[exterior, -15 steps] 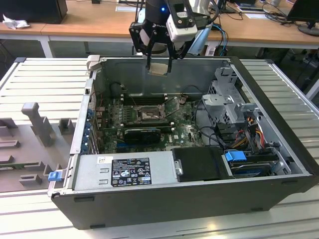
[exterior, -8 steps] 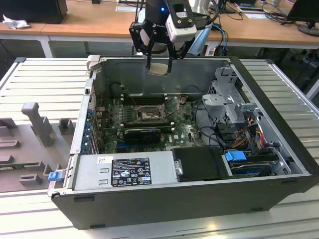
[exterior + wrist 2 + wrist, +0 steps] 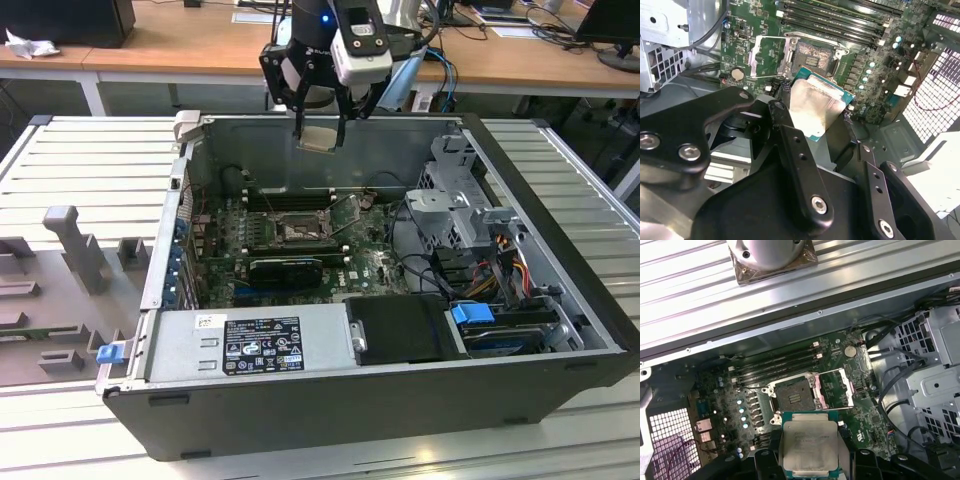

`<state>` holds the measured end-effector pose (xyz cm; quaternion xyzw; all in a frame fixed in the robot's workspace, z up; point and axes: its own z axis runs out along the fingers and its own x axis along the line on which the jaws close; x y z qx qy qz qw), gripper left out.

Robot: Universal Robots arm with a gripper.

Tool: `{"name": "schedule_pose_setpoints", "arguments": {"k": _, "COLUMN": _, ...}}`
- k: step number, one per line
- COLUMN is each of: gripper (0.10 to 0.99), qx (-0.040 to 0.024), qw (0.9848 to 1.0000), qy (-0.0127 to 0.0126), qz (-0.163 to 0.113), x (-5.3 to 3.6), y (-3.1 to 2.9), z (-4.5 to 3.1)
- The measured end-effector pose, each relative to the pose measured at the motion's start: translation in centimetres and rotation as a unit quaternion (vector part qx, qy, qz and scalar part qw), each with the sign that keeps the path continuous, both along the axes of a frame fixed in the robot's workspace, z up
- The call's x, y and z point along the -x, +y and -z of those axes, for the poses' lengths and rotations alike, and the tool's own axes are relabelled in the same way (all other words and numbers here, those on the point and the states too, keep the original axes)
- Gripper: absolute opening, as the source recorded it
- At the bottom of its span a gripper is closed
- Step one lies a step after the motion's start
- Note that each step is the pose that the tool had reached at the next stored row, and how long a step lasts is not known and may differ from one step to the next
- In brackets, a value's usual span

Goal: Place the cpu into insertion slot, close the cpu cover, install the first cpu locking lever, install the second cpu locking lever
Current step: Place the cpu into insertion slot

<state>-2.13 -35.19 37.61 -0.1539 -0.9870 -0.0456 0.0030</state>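
Silvery-grey on top with a green edge, the cpu [image 3: 810, 445] is pinched between the black fingers [image 3: 796, 165] of the claw [image 3: 320, 136], which is spread wide to hold two of its opposite edges. In the exterior view the chip hangs in the air above the open computer case [image 3: 350, 410], close to the case's far wall and well clear of the green motherboard [image 3: 372, 268] below.

The insertion slot [image 3: 796, 396] lies apart from the chip on that board, its dark centre bare inside the metal rim. The cpu cover [image 3: 836, 388] is swung open and sits just beside the slot, on the side toward the grey drive cage [image 3: 935, 365], its large cut-out showing the board through it. Long black memory slots [image 3: 775, 365] run along another side of the socket.

In the exterior view a long black card [image 3: 285, 268] stands on the board just beside the socket, and a grey power supply [image 3: 250, 345] fills the near wall. The case rests on a ribbed metal worktop [image 3: 90, 160].
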Motion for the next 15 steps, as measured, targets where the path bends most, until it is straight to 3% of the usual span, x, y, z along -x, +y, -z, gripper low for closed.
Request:
{"name": "schedule_pose_setpoints", "arguments": {"k": 3, "gripper": 0.529, "qx": -0.0001, "qw": 0.9997, "qy": 0.0, "qz": 0.025, "x": 0.03, "y": 0.0, "z": 0.03}}
{"name": "schedule_pose_setpoints", "arguments": {"k": 6, "gripper": 0.529, "qx": -0.0001, "qw": 0.9995, "qy": 0.0, "qz": 0.031, "x": 0.42, "y": 0.0, "z": 0.05}}
{"name": "schedule_pose_setpoints", "arguments": {"k": 15, "gripper": 0.529, "qx": 0.0001, "qw": 0.999, "qy": 0.0, "qz": 0.046, "x": 0.46, "y": -0.02, "z": 0.54}}
